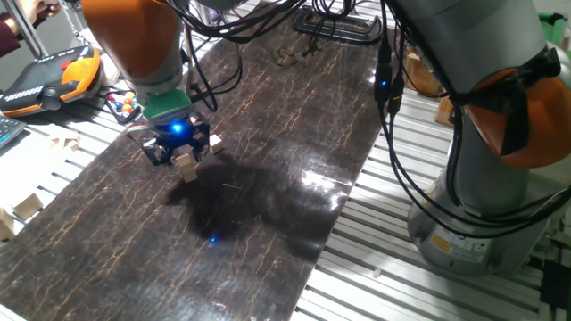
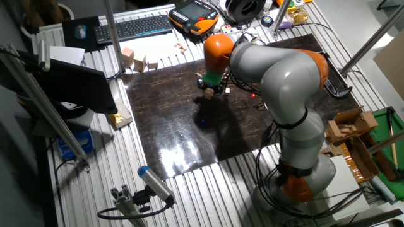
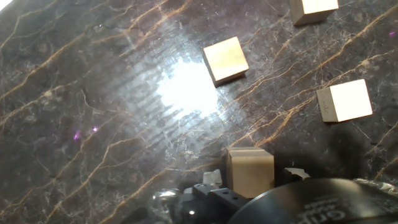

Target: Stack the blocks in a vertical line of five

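Observation:
My gripper (image 1: 184, 153) is opening around one small tan wooden block (image 1: 186, 168) over the dark marbled mat (image 1: 268, 178), near the mat's far left part. In the hand view this block (image 3: 250, 172) sits between the fingers at the bottom. Three more blocks lie apart on the mat beyond it: one in the middle (image 3: 225, 60), one at the right (image 3: 344, 100), and one at the top edge (image 3: 314, 9), partly cut off. The other fixed view shows the gripper (image 2: 210, 86) with the block (image 2: 209, 94) below it. A fifth block is not visible.
An orange teach pendant (image 1: 53, 76) and a rack of multicoloured balls (image 1: 123, 104) lie left of the mat. Larger pale wooden pieces (image 2: 134, 60) stand off the mat's corner, and others (image 1: 27, 205) on the slatted table. The arm's base (image 1: 482, 214) and cables stand right of the mat.

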You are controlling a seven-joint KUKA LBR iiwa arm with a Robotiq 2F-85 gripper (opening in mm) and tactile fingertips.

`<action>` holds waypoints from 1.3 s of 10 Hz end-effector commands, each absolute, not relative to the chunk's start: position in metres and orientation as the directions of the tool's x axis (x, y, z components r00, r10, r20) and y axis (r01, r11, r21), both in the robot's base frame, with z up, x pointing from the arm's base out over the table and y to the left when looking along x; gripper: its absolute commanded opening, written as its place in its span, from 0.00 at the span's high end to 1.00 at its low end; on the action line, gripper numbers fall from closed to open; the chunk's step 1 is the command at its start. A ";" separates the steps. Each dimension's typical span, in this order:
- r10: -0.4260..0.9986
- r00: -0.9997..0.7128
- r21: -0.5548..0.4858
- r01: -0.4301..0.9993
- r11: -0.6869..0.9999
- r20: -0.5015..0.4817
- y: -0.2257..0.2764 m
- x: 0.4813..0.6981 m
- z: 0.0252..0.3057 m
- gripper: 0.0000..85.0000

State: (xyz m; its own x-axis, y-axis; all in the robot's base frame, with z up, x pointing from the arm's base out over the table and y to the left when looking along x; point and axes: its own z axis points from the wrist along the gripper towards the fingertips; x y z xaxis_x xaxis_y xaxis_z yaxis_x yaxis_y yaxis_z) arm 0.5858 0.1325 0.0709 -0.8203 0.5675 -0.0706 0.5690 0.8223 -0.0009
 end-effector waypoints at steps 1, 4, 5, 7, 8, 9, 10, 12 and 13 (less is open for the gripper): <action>0.573 -0.816 -0.002 0.574 0.819 -0.074 0.133 0.586 0.073 0.26; 0.581 -0.811 -0.018 0.583 0.812 -0.074 0.132 0.586 0.095 0.23; 0.579 -0.813 -0.014 0.581 0.814 -0.065 0.127 0.586 0.101 0.24; 0.556 -0.828 -0.016 0.558 0.829 -0.067 0.112 0.587 0.109 0.25; 0.538 -0.840 -0.015 0.540 0.841 -0.067 0.103 0.588 0.110 0.26; 0.521 -0.850 -0.011 0.523 0.852 -0.072 0.096 0.587 0.108 0.27; 0.505 -0.859 -0.006 0.507 0.862 -0.079 0.089 0.586 0.105 0.27; 0.476 -0.874 -0.007 0.479 0.878 -0.092 0.076 0.583 0.099 0.28; 0.467 -0.879 -0.007 0.470 0.883 -0.093 0.071 0.584 0.096 0.28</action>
State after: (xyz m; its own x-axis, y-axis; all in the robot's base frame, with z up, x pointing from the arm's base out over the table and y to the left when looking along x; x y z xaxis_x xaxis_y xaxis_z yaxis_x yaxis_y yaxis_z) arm 0.5839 0.0703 0.0960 -0.8801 0.4655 -0.0929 0.4682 0.8836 -0.0074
